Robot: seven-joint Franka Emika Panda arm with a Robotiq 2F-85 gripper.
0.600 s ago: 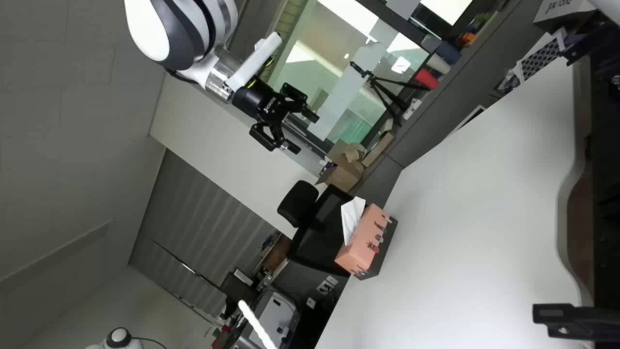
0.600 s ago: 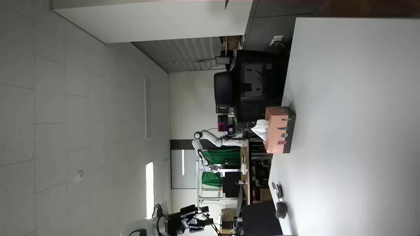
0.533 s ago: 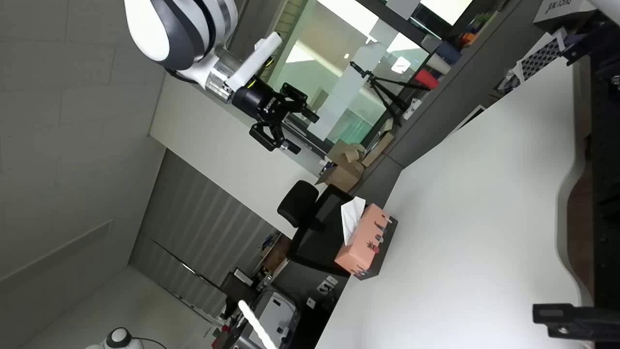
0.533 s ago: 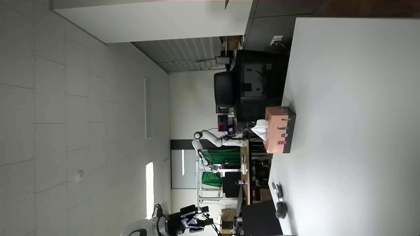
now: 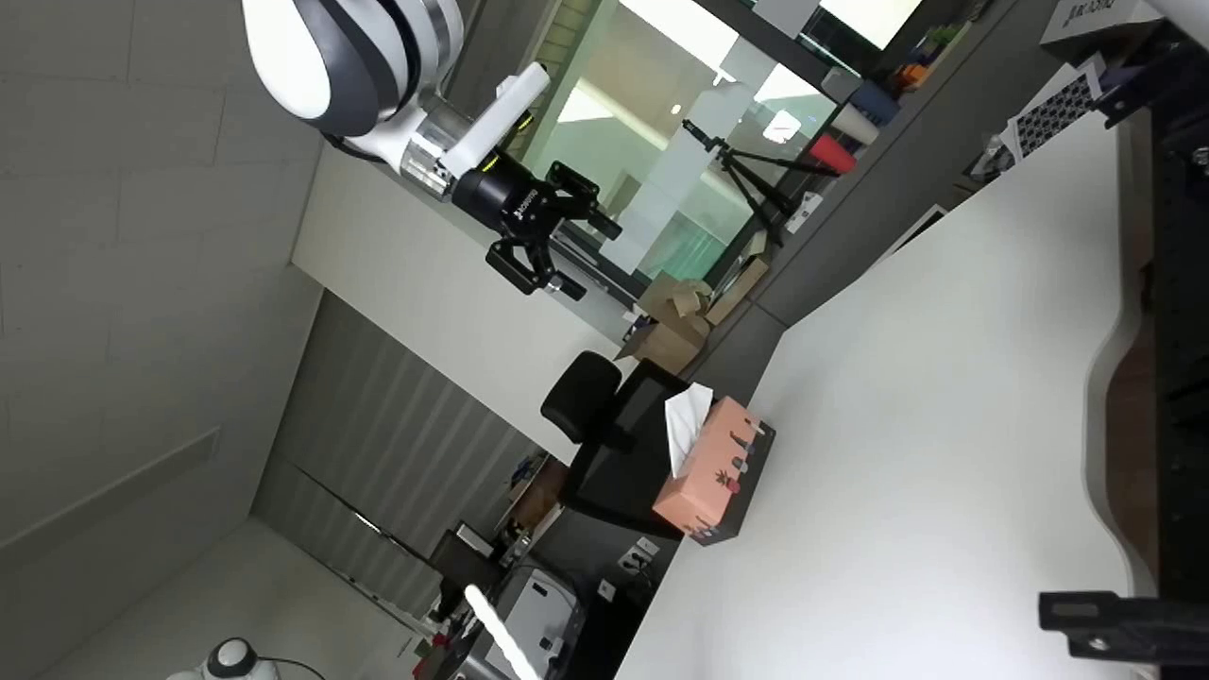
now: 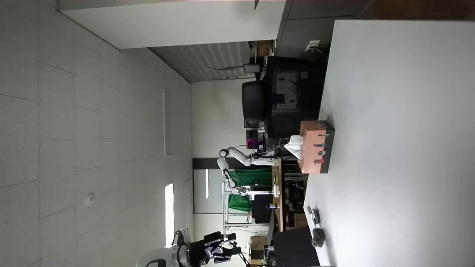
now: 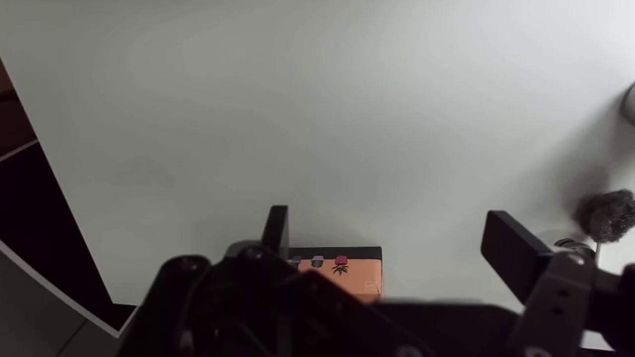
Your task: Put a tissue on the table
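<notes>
ceiling light [image 6: 169, 215] glaring | wrist view dim | table [image 7: 322, 124] shadowed rightward, caster unclear

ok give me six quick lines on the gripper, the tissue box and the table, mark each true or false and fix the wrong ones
1. The tissue box stands on the table. True.
2. The tissue box is plain green. False: it is orange with a dark lower part.
3. The gripper is open and holds nothing. True.
4. The gripper touches the tissue box. False: it is up in the air, apart from the tissue box, in both exterior views.
5. A white tissue sticks out of the tissue box. True.
6. The white tissue lies flat on the table. False: it pokes up from the top of the tissue box.
</notes>
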